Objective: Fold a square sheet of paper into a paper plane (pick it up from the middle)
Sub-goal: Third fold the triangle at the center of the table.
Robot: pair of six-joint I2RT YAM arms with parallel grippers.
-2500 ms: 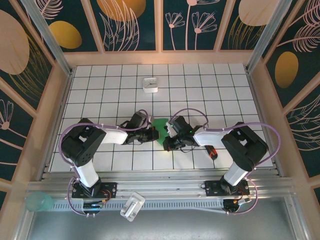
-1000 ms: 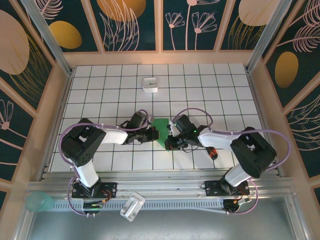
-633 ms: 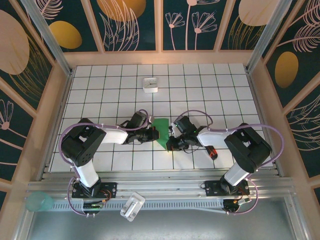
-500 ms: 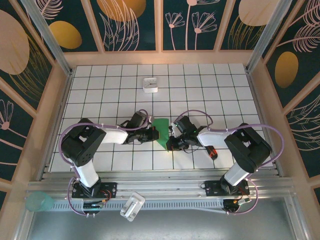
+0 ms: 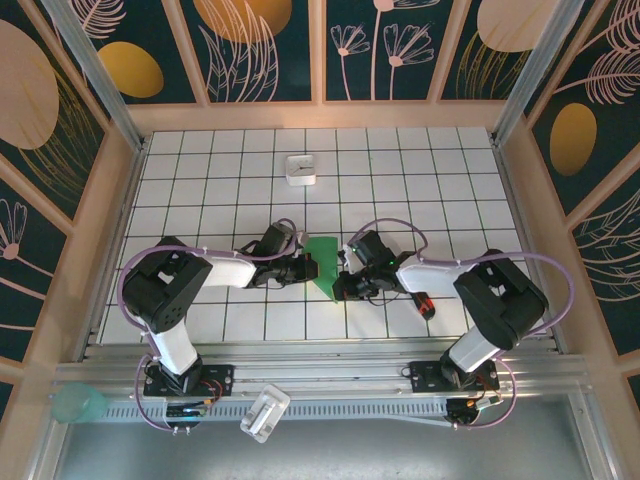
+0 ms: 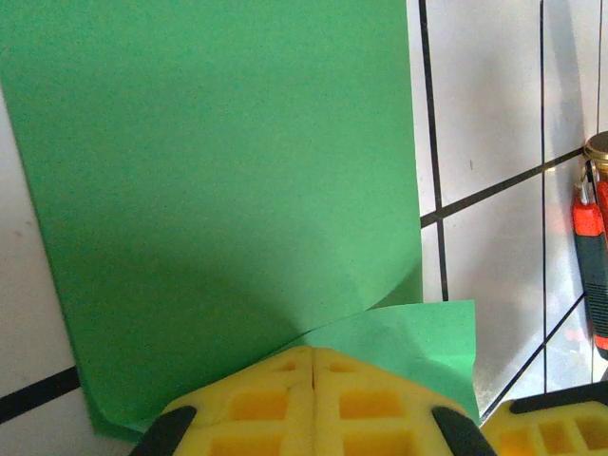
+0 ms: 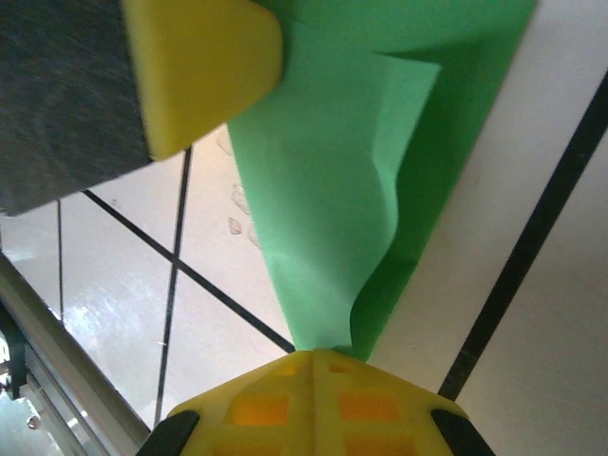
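The square sheet of paper (image 5: 322,258) is bright green and lies partly folded on the tiled table between the two arms. My left gripper (image 5: 309,270) is shut, and its yellow tips (image 6: 313,356) pinch the sheet (image 6: 218,171), where a crease begins. My right gripper (image 5: 339,286) is shut on the sheet's near corner (image 7: 332,237), and that flap (image 6: 413,332) curves up off the layer below. The left gripper's yellow finger (image 7: 199,66) sits over the sheet's far part in the right wrist view.
A red-and-black tool (image 5: 423,303) lies right of the right gripper, also seen as the tool (image 6: 594,256) at the left wrist view's edge. A small white box (image 5: 301,169) sits far back. A white object (image 5: 264,412) and a teal cup (image 5: 77,404) lie beyond the near rail.
The right gripper has stayed about in place near the left gripper with the sheet's corner in it. The left arm has stayed put.
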